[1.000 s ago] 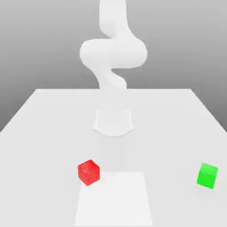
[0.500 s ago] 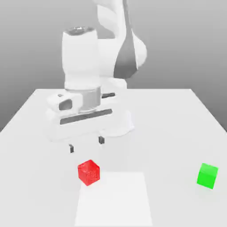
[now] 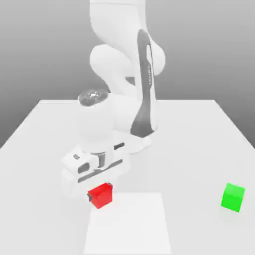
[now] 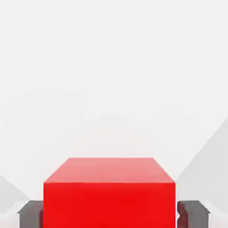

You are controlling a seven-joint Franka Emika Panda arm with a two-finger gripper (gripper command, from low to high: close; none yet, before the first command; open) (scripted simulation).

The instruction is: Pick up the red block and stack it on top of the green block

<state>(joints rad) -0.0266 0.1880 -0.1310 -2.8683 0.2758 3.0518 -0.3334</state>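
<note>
The red block (image 3: 101,195) rests on the white table near its front, toward the exterior view's left. My gripper (image 3: 100,193) has come down over it, and its dark fingertips (image 3: 109,186) press against two opposite sides of the block. In the hand view the red block (image 4: 109,193) sits squarely between the two grey pads (image 4: 192,213), which touch its sides. The gripper is shut on the red block. The green block (image 3: 233,197) stands alone on the table far to the exterior view's right, well apart from the arm.
The arm's white base (image 3: 142,142) stands behind the gripper at the table's middle. A slightly brighter square patch (image 3: 128,224) marks the table surface just in front of the red block. The table's edges (image 3: 20,122) run along both sides.
The hand has dropped from above the red block down onto it. Its fingers, open half a second ago, have shut against the block's sides. The green block has not moved.
</note>
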